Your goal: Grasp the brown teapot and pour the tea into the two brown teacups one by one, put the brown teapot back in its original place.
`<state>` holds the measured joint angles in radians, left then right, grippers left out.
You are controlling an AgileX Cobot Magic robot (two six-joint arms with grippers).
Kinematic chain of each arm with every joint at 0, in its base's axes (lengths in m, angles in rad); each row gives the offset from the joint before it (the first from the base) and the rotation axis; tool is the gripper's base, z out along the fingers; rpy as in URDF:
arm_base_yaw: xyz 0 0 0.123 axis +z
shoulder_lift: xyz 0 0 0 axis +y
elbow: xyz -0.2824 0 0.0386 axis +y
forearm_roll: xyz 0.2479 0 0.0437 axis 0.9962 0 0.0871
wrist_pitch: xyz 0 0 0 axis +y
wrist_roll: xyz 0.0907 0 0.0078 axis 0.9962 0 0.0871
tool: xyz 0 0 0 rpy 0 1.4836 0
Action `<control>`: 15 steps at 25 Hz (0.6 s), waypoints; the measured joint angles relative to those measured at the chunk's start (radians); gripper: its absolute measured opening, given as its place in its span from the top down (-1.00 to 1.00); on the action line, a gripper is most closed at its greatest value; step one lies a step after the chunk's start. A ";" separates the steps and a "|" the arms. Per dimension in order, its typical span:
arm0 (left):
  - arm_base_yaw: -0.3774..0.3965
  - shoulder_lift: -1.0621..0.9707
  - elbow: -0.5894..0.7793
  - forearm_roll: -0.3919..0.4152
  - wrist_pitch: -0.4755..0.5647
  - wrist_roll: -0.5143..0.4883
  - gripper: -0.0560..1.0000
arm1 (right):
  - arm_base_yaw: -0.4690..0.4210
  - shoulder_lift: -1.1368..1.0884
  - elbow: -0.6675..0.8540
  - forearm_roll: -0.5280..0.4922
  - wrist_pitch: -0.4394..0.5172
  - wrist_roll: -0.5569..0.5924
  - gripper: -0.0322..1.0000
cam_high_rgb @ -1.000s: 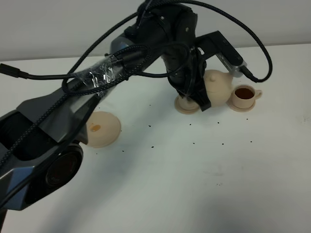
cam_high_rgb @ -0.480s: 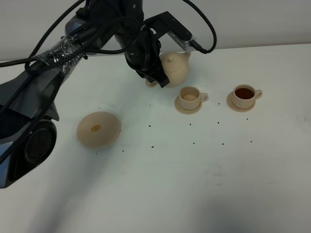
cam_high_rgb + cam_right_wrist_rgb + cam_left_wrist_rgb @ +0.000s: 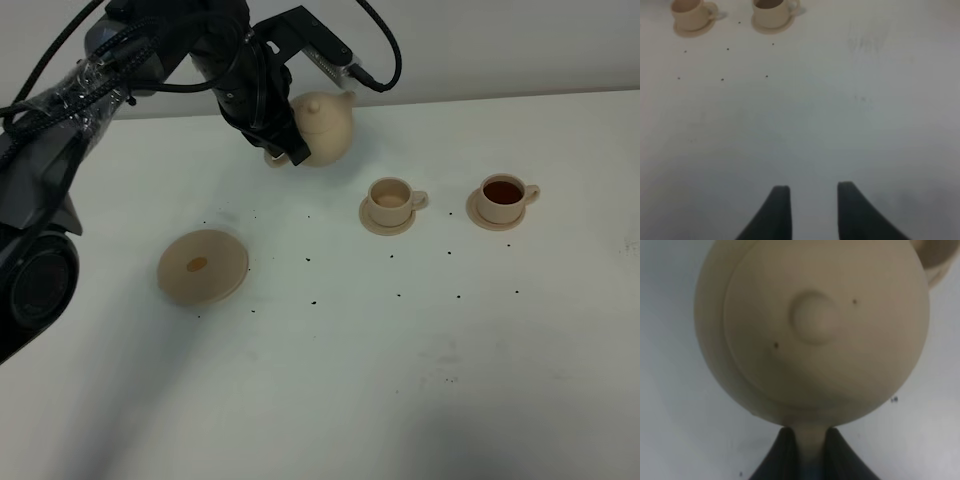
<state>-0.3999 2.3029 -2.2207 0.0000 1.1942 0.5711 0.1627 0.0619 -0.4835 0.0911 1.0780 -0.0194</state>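
With the left jaws clamped on its handle, the brown teapot [image 3: 322,128] is now clear of the two brown teacups [image 3: 393,200] [image 3: 503,196], hanging level over the tabletop [image 3: 400,380] short of its saucer [image 3: 203,266], so pouring seems done and only the return remains; the right jaws gape idle.

From above, the left claw [image 3: 287,150] covers the handle of the brown teapot [image 3: 325,128]; in the left wrist view the teapot's far end is cut off; a blurred tan shape [image 3: 940,262] beside it cannot be identified.
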 joint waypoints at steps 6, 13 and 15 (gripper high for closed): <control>0.031 -0.101 0.178 0.023 -0.001 0.103 0.67 | 0.000 0.000 0.000 0.000 0.000 -0.001 0.47; 0.071 -0.104 0.190 0.016 0.000 0.264 0.67 | 0.000 0.000 0.000 0.000 0.000 0.000 0.47; 0.071 -0.104 0.190 0.024 -0.002 0.310 0.67 | 0.000 0.000 0.000 0.000 0.000 0.000 0.47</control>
<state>-0.3290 2.1989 -2.0306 0.0240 1.1919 0.8813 0.1627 0.0619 -0.4835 0.0911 1.0780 -0.0195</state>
